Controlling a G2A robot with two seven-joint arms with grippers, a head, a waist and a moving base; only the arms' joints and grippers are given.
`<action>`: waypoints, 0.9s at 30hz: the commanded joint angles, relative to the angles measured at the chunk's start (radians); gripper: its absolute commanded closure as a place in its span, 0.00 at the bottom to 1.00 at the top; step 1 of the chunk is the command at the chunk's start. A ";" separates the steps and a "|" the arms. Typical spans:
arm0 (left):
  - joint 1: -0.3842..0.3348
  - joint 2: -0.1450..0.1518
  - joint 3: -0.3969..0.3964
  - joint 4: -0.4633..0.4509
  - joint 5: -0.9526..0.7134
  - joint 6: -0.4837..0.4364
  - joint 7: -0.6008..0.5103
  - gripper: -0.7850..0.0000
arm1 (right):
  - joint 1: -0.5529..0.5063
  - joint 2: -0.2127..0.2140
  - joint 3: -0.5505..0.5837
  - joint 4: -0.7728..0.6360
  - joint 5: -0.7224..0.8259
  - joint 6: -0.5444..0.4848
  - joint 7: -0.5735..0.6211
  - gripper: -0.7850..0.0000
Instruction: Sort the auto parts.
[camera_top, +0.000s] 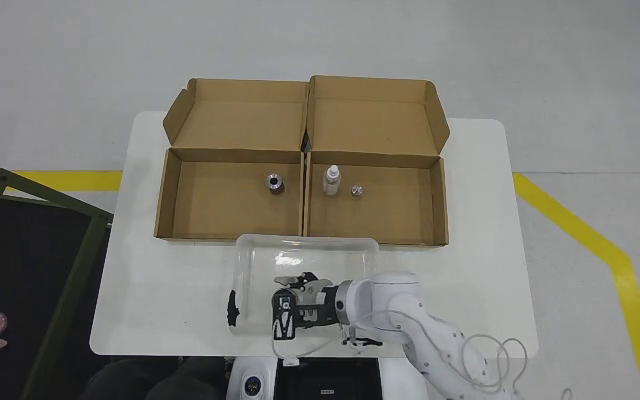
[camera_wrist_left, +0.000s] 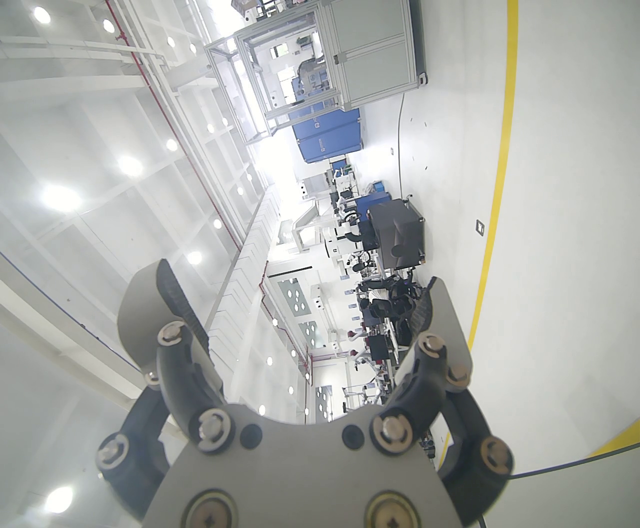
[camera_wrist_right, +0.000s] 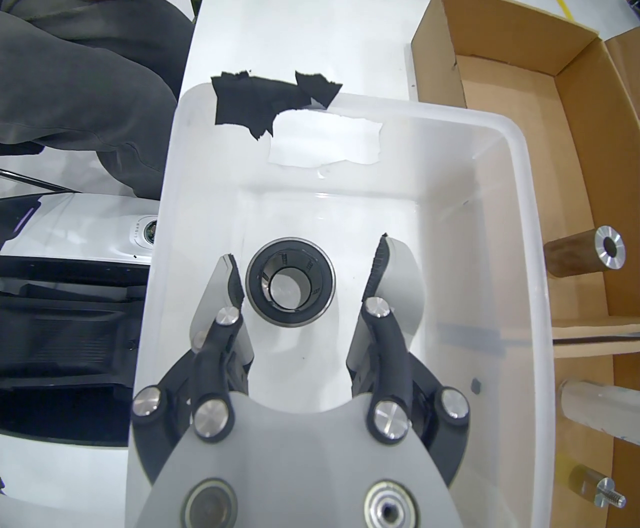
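Short black metal ring sleeve (camera_wrist_right: 291, 288) with shiny rim and open bore stands on the floor of a translucent white plastic bin (camera_wrist_right: 505, 210). Right gripper (camera_wrist_right: 307, 252) is spread wide and holds nothing; the ring sits between its fingers, nearer one pad, contact unclear. Bore faces up at the wrist, axis upright. Left gripper (camera_wrist_left: 300, 274) is also released and empty. Off to one side of the right gripper, a brown cylinder with silver end (camera_wrist_right: 582, 257) stands upright in a cardboard box (camera_wrist_right: 500, 80)
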 joint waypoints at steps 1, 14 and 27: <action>0.000 0.000 0.000 0.000 0.000 0.000 0.000 0.00 | 0.005 0.001 -0.002 0.011 0.003 0.000 -0.003 0.37; 0.000 0.000 0.000 0.000 0.000 0.000 0.000 0.00 | 0.082 -0.009 -0.056 0.122 0.023 0.015 -0.020 0.29; 0.000 0.000 0.000 0.000 0.000 0.000 0.000 0.00 | 0.141 -0.021 -0.111 0.156 0.053 0.015 -0.022 0.67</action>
